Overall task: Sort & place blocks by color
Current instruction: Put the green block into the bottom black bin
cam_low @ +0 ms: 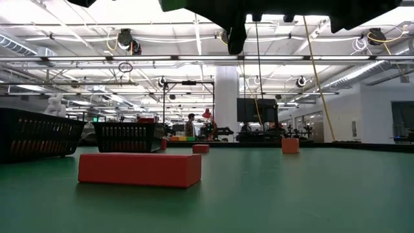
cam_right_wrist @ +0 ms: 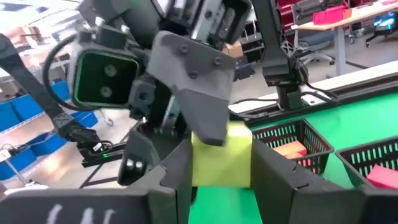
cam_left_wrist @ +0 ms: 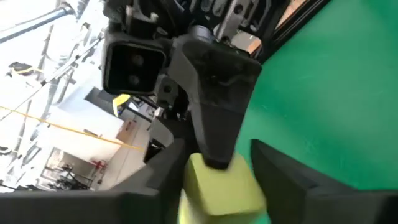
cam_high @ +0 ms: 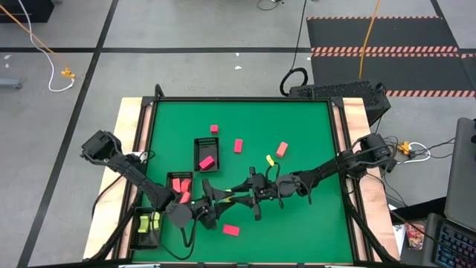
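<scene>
No readable writing showed anywhere. Mid-table, the left gripper [cam_high: 223, 199] and right gripper [cam_high: 239, 196] met tip to tip, both pinching one yellow block [cam_right_wrist: 221, 155] (raised above the green mat [cam_high: 312, 134]).

Desk [cam_high: 245, 119]: you have a green mat inside a black frame, with pale wooden edges at 3 and 9 o'clock.
Mesh trays: you see three black ones; one [cam_high: 207, 153] near the centre, one [cam_high: 178, 184] toward 8 o'clock, one [cam_high: 145, 229] at the 7 o'clock corner.
Floor [cam_high: 186, 37]: grey, crossed by dark lines.
Striped mat [cam_high: 383, 50]: dark, with red-and-white edging, at 1 o'clock of your desk.
Orange cable [cam_high: 368, 37]: it runs over that mat.
Keyboard [cam_high: 455, 242]: at 4 o'clock, off the desk.
</scene>
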You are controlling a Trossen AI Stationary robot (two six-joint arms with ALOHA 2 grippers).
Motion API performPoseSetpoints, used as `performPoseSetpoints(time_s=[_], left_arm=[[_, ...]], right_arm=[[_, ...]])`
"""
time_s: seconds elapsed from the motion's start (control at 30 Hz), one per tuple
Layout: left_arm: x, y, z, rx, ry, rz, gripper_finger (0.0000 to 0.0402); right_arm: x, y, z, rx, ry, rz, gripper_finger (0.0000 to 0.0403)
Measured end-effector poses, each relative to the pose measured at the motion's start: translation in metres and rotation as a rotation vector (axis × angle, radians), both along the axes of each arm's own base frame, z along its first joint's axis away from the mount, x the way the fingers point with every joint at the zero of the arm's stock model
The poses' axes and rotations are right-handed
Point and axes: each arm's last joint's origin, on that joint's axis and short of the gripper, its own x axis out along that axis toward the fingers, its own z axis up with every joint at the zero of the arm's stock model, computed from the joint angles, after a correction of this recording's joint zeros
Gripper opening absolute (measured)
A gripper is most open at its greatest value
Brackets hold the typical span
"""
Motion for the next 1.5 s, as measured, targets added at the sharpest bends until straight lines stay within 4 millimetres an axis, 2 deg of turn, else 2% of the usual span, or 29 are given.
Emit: performPoseSetpoints(time_s=[0.07,0.43,0.67,0.8,0.93,1.13,1.3,1.5], left_arm=[[-0.001,-0.001,0.000,0.008,0.008,0.000,0.0133],[-0.003,-0.003,-0.001,0.027,0.011,0.019,0.0133],[-0.010,-0.014,0.004,0.104,0.015,0.060,0.0133],[-0.022,-0.025,0.007,0.153,0.010,0.115,0.0133],[-0.044,-0.043,0.010,0.125,-0.015,0.126,0.0133],[-0.096,-0.081,0.009,0.007,-0.067,0.056,0.0133],[-0.141,-0.108,0.009,-0.270,-0.128,-0.067,0.0133],[-0.173,-0.115,0.018,-0.602,-0.086,-0.226,0.0133]], right_arm=[[0.000,0.000,-0.001,0.012,0.005,0.000,0.0114],[0.000,0.001,-0.001,0.020,0.006,0.021,0.0115],[0.000,0.000,0.000,0.003,0.012,0.041,0.0192],[0.001,-0.002,-0.007,-0.045,0.074,0.038,0.0221],[0.001,-0.005,-0.013,-0.062,0.130,0.017,0.0229],[0.000,-0.005,-0.017,-0.043,0.176,0.014,0.0226],[0.000,-0.005,-0.017,-0.038,0.176,0.013,0.0224],[0.000,-0.006,-0.017,-0.013,0.176,0.009,0.0224]])
